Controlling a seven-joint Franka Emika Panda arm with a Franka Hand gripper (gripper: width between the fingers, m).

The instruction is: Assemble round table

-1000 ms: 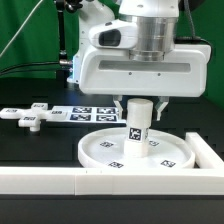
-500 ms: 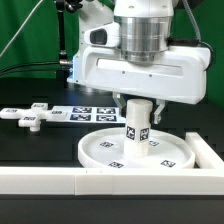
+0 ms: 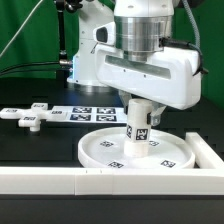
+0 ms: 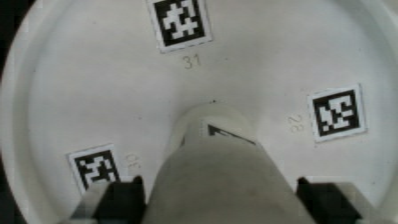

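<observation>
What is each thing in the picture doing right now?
tool: shut on the short post.
short post: standing on the round disc.
round disc: flat on the table, rim up.
cross-shaped piece: lying loose on the table, apart from the disc.
marker board: flat on the table.

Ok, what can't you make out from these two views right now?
Whether the post is seated in the disc: wrist view, the post covers its own base; exterior view, too small.
Disc rim: wrist view, cut off by the picture's edges.
The marker board, far end: exterior view, behind the post.
</observation>
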